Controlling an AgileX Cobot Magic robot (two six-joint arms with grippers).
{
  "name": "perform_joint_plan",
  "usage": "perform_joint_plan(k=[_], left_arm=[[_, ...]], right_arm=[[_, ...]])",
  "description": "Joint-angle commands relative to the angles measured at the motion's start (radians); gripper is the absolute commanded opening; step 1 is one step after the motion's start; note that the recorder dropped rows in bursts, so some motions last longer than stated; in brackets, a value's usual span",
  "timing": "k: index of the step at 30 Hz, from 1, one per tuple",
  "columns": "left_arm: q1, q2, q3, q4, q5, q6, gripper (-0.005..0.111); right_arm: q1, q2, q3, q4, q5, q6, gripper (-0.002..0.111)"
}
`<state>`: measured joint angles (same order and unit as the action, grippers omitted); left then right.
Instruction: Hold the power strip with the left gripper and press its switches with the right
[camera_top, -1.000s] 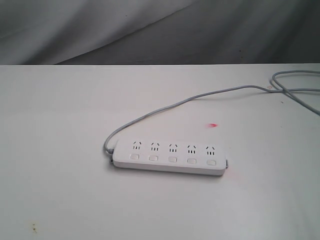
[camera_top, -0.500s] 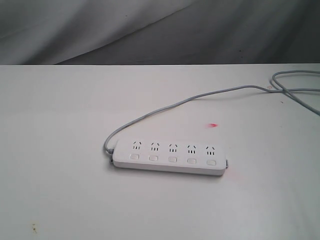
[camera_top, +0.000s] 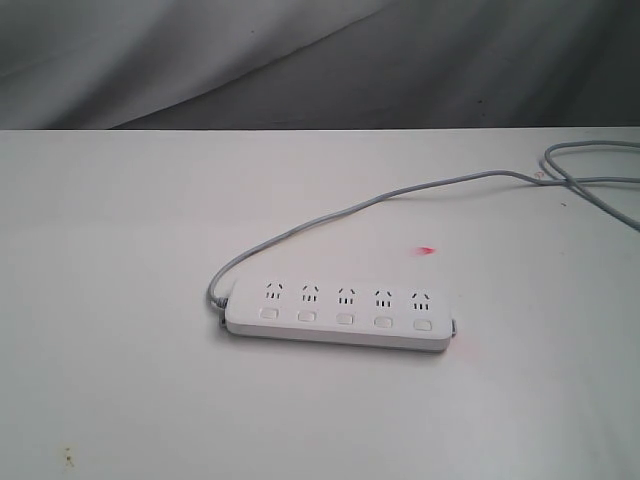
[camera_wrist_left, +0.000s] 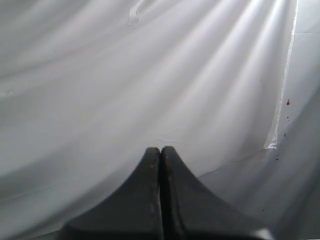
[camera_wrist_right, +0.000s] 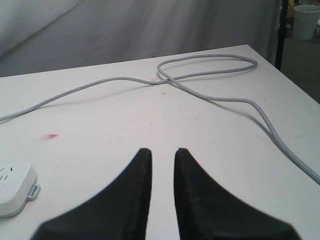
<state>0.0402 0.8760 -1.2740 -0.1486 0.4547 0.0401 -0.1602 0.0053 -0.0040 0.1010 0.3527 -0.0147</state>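
Nearest the exterior camera lay bare white surface (camera_top: 120, 400), and neither arm showed in that view. In its own wrist view the left tool (camera_wrist_left: 160, 152) had its black fingers pressed flat together, closed on nothing, and faced only pale draped cloth. The right tool (camera_wrist_right: 161, 155) stood with a narrow gap between its fingers and held nothing, hovering above the surface with one rounded end of the power strip (camera_wrist_right: 15, 187) off to one side.

Farther in, the power strip (camera_top: 338, 314) lay flat and free near the middle of the surface, its five switches (camera_top: 344, 319) in a row along the near edge, one under each outlet. Nothing pinned it.

That seemed the main hazard: a press from the right tool before the left had a hold would likely have slid or swivelled the light bar. The left tool, closed and aimed away, would have had to open first; coming down shut, it would only have shoved the strip.

Beyond, the grey cord (camera_top: 400, 192) ran from the strip's left end to a loop at the far right, where the right arm might have snagged it and tugged the strip. A small red mark (camera_top: 426, 250) lay behind the strip.
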Motion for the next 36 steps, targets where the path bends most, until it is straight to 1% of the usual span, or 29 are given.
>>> perform_joint_plan(k=[1,4,12,15,18,24,30,34,36], left_arm=[[0.001,-0.004,0.001,-0.004,-0.010,-0.035,0.000],[0.001,-0.004,0.001,0.009,-0.010,-0.040,0.000],[0.001,0.013,0.001,0.175,-0.061,-0.040,0.000],[0.001,0.033,0.003,0.182,-0.070,-0.040,0.000],[0.001,0.032,0.037,0.171,-0.084,-0.040,0.000],[0.001,-0.037,0.176,0.171,-0.108,-0.040,0.000],[0.001,-0.146,0.367,0.171,-0.174,-0.040,0.000],[0.001,-0.234,0.491,0.162,-0.248,-0.040,0.000],[-0.009,-0.274,0.551,0.149,-0.266,-0.040,0.000]], right_arm=[[-0.002,-0.005,0.004,-0.005,0.000,0.001,0.016],[-0.002,-0.005,0.004,-0.005,0.000,0.001,0.016],[-0.002,-0.005,0.004,-0.005,0.000,0.001,0.016],[-0.002,-0.005,0.004,-0.005,0.000,0.001,0.016],[-0.002,-0.005,0.004,-0.005,0.000,0.001,0.016],[-0.002,-0.005,0.004,-0.005,0.000,0.001,0.016],[-0.002,-0.005,0.004,-0.005,0.000,0.001,0.016],[-0.002,-0.005,0.004,-0.005,0.000,0.001,0.016],[-0.002,-0.005,0.004,-0.005,0.000,0.001,0.016]])
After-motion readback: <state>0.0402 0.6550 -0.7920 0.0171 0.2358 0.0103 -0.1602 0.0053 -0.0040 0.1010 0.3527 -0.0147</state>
